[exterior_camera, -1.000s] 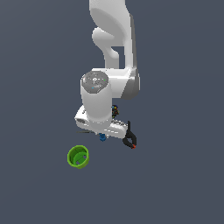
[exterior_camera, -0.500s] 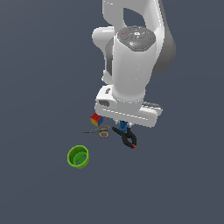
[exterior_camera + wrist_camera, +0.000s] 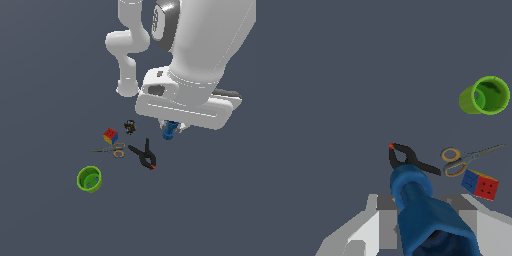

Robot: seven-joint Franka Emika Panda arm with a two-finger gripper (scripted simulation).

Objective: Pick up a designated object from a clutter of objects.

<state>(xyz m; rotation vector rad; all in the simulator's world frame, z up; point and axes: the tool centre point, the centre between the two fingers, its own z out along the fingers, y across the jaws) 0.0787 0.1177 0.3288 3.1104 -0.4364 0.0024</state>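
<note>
The blue piece [image 3: 421, 210] sits between the two grey fingers [image 3: 376, 220] of the hand [image 3: 172, 126], which is closed down onto it, and its long axis runs straight out along the line of the fingers, with the rounded end pointing away from the wrist toward the bench [image 3: 45, 75]. In the exterior view only the lower end of the piece [image 3: 170, 131] shows beneath the broad white body of the hand, and it appears to be off the bench, above and to the exterior view's right of the other items; how high it hangs cannot be told. So nothing remains to be reached for: the thing lies within the hand, and any coming move, as I judge it, is a matter of carrying it clear, since the black spring clamp [image 3: 144, 156] lies nearest below the piece's tip in the wrist view. There is one arm and one hand here. Counted on the bench: one green cup [image 3: 89, 179], standing open side up and well apart from the rest; one pair of scissors [image 3: 110, 149] with tan handles, lying flat; one red-yellow-blue cube [image 3: 110, 135], just beside the scissors; one small dark figure [image 3: 130, 126], near the cube; and the one clamp, whose red tip shows. With the single blue piece that makes six things in all.
</note>
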